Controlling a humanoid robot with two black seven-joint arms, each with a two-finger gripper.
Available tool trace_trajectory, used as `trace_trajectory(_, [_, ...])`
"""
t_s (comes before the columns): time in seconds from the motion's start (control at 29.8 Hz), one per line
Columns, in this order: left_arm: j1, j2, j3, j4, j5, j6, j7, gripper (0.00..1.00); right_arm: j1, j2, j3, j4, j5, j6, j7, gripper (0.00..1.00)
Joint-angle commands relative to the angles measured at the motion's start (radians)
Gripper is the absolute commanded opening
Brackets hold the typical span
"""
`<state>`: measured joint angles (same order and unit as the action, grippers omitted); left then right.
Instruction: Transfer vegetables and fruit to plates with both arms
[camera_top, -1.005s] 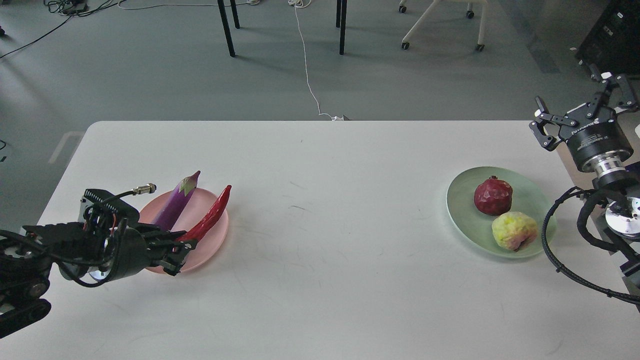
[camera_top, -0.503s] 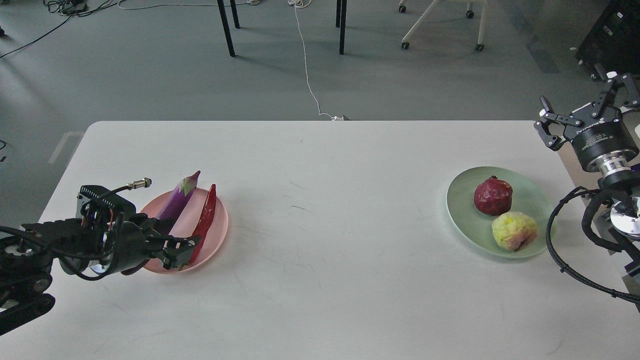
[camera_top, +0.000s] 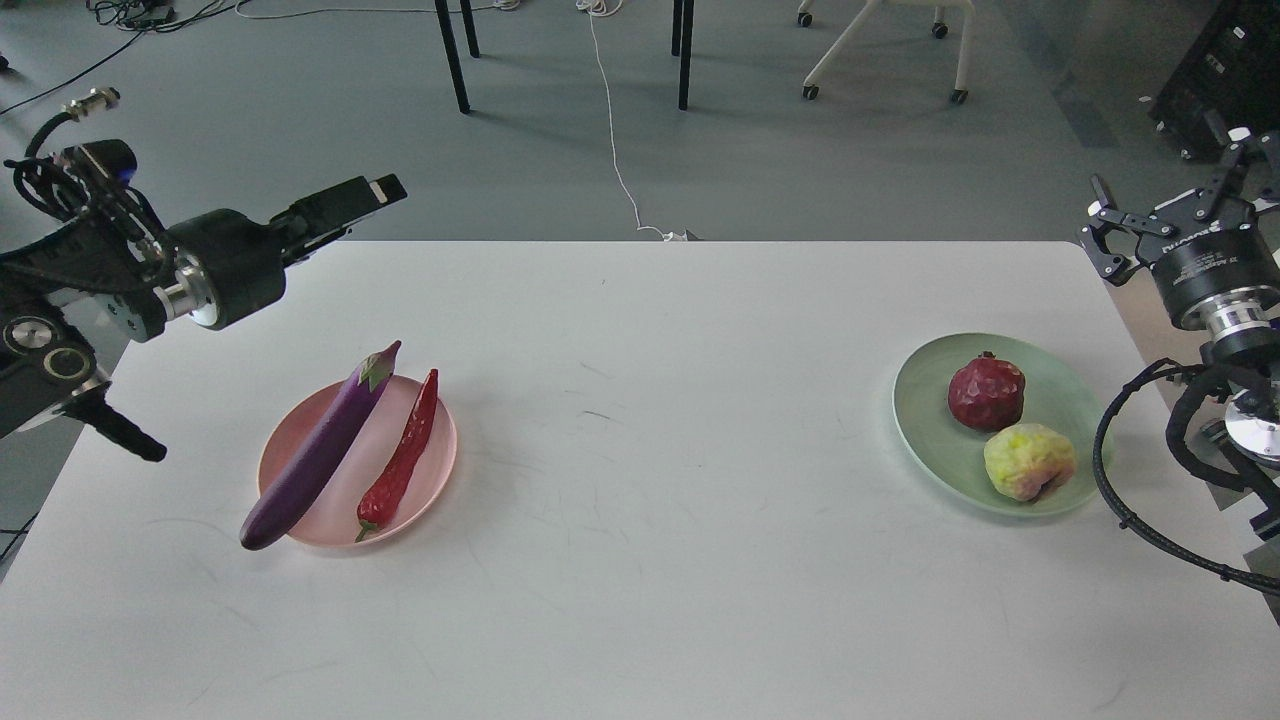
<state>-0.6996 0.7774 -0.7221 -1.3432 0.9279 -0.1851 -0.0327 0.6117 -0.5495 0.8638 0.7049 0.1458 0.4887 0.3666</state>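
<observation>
My left hand (camera_top: 345, 207) sits side-on, fingers overlapping, so I can't tell the gap. My right hand (camera_top: 1180, 215) is partly cut by the right edge; far finger still in view. Right arm's cable loop (camera_top: 1130, 500) runs off the edge too. Eggplant (camera_top: 318, 450) hides part of the pink plate (camera_top: 440, 450). Counter (camera_top: 640, 560) is cropped at the bottom.

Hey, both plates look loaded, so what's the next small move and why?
Probably just pull both arms back and stop. The eggplant and chili lie on the pink plate, the pomegranate and yellow-green fruit on the green plate. Left gripper and right gripper hold nothing.
</observation>
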Motion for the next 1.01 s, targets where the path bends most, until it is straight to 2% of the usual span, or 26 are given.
trace_trajectory(0.0, [-0.011, -0.131, -0.11, 0.136, -0.21, -0.002, 0.001, 0.98, 0.011, -0.001, 0.001, -0.004, 0.0, 0.0, -0.001, 0.99])
trace_trajectory(0.07, [-0.011, -0.185, -0.157, 0.196, -0.277, -0.005, -0.001, 0.98, 0.042, -0.003, -0.012, -0.005, -0.002, -0.001, -0.011, 0.99])
trace_trajectory(0.23, [-0.009, -0.297, -0.267, 0.303, -0.53, -0.005, -0.001, 0.98, 0.12, 0.02, -0.071, -0.007, -0.003, -0.123, -0.014, 0.99])
trace_trajectory(0.34, [-0.009, -0.332, -0.299, 0.38, -0.7, -0.007, -0.001, 0.98, 0.143, 0.039, -0.082, -0.01, -0.003, -0.128, -0.018, 0.99])
trace_trajectory(0.4, [-0.008, -0.345, -0.321, 0.426, -0.789, -0.013, -0.003, 0.98, 0.143, 0.052, -0.066, -0.015, 0.0, -0.124, -0.035, 0.99])
trace_trajectory(0.47, [-0.006, -0.357, -0.344, 0.463, -0.863, -0.034, -0.009, 0.98, 0.146, 0.086, -0.052, -0.016, 0.017, -0.118, -0.075, 0.99])
trace_trajectory(0.64, [-0.001, -0.382, -0.346, 0.561, -0.9, -0.056, -0.009, 0.98, 0.134, 0.177, 0.036, -0.056, 0.098, -0.122, -0.112, 0.99])
trace_trajectory(0.8, [-0.003, -0.397, -0.341, 0.624, -0.902, -0.059, -0.009, 0.98, 0.132, 0.218, 0.041, -0.122, 0.11, -0.127, -0.103, 0.99])
trace_trajectory(0.97, [0.005, -0.428, -0.338, 0.622, -0.902, -0.077, -0.012, 0.98, 0.146, 0.23, 0.008, -0.177, 0.107, -0.125, -0.098, 0.99])
